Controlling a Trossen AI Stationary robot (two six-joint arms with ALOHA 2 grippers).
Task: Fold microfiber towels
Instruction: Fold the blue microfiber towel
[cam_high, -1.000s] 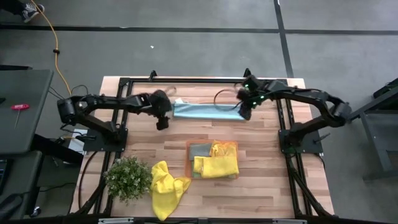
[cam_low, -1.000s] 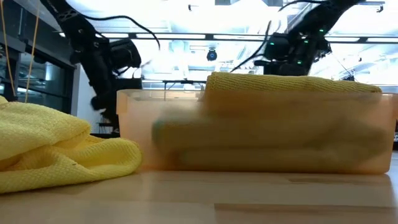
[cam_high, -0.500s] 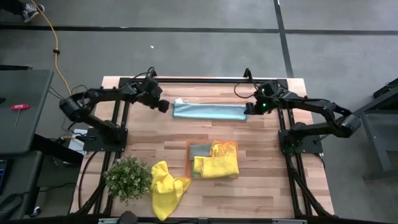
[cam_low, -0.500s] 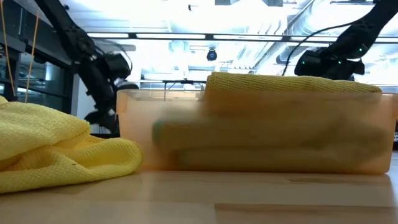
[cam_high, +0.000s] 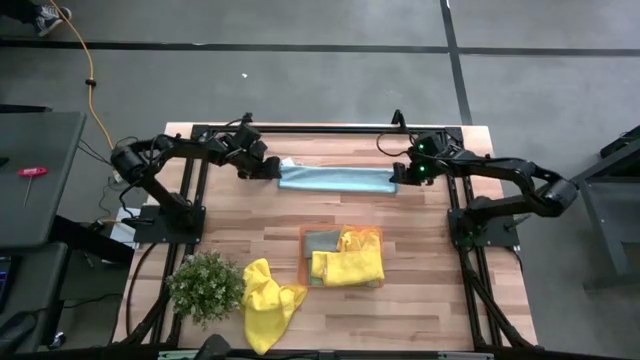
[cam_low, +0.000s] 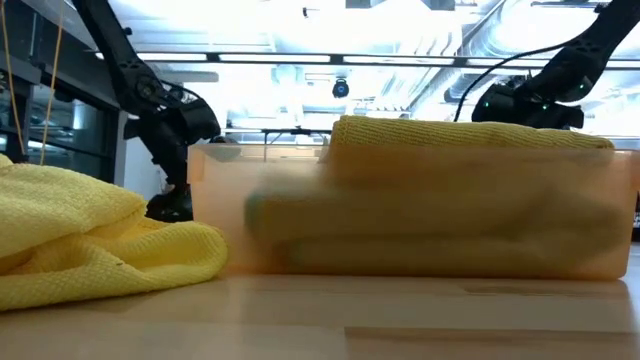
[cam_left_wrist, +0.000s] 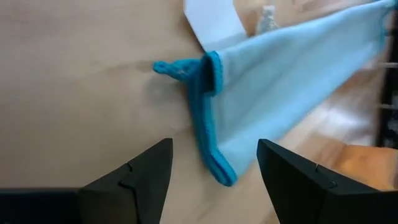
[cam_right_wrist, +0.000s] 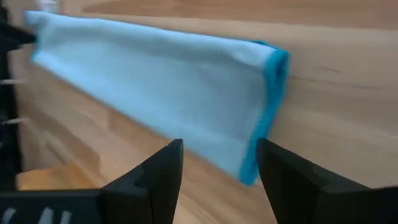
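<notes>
High view: a wooden counter (cam_high: 250, 235) with both arms reaching in toward 12 o'clock.
Light blue towel (cam_high: 335, 179): folded into a long narrow strip, lying flat on the counter at 12 o'clock, stretched between the two tools.
Left tool (cam_high: 271, 170): at the strip's 9 o'clock end, fingers apart, the towel's teal-edged corner (cam_left_wrist: 208, 87) lying between them, nothing gripped.
Right tool (cam_high: 398, 176): at the strip's 3 o'clock end, fingers apart, that end's teal hem (cam_right_wrist: 267, 106) lying just ahead of them, nothing gripped.
Orange tray (cam_high: 375, 232): near the counter's centre, holding folded yellow towels (cam_high: 350, 262) and a grey-blue one (cam_high: 321, 241).
Loose yellow towel (cam_high: 268, 300): crumpled at 7 o'clock, beside the potted plant (cam_high: 205, 284).
</notes>
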